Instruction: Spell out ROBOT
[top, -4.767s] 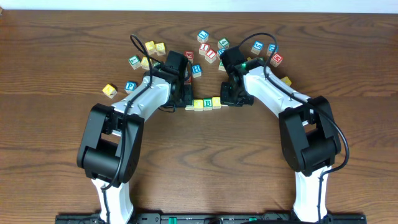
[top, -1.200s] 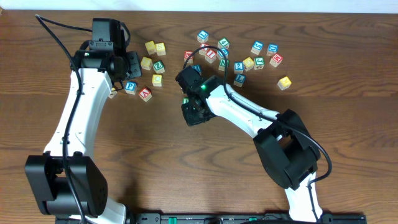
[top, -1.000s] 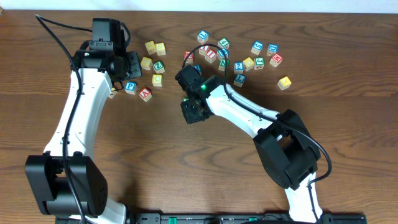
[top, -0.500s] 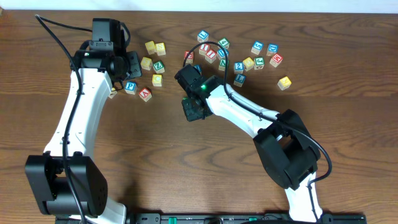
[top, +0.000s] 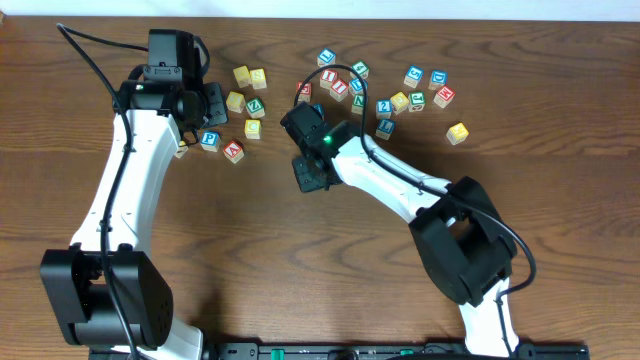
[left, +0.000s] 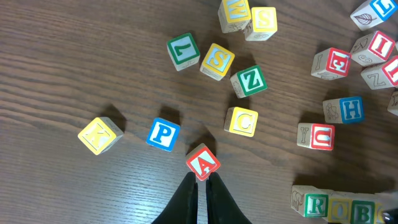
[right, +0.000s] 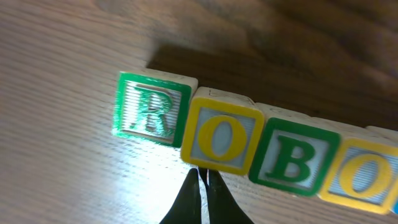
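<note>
In the right wrist view a row of letter blocks lies on the table: green R (right: 149, 109), yellow O (right: 221, 140), green B (right: 295, 155), a second yellow O (right: 360, 177). My right gripper (right: 202, 174) is shut and empty, its tips just in front of the first O. In the overhead view it (top: 310, 175) hides the row. My left gripper (left: 200, 182) is shut and empty, raised at the far left (top: 215, 102), with its tips lined up with a red A block (left: 203, 163). The row's left end (left: 317, 205) shows at the bottom right of the left wrist view.
Loose blocks lie on the wooden table: yellow K (left: 99, 135), blue P (left: 163, 134), yellow C (left: 242, 121), green Z (left: 250, 81), red U (left: 317, 135), blue H (left: 347, 110). More blocks cluster at the far middle (top: 340, 85) and far right (top: 425, 90).
Since 4.8 s ago my left arm has pulled away from the row to the far left. My right gripper has moved left along the row and edged slightly farther in the last second.
</note>
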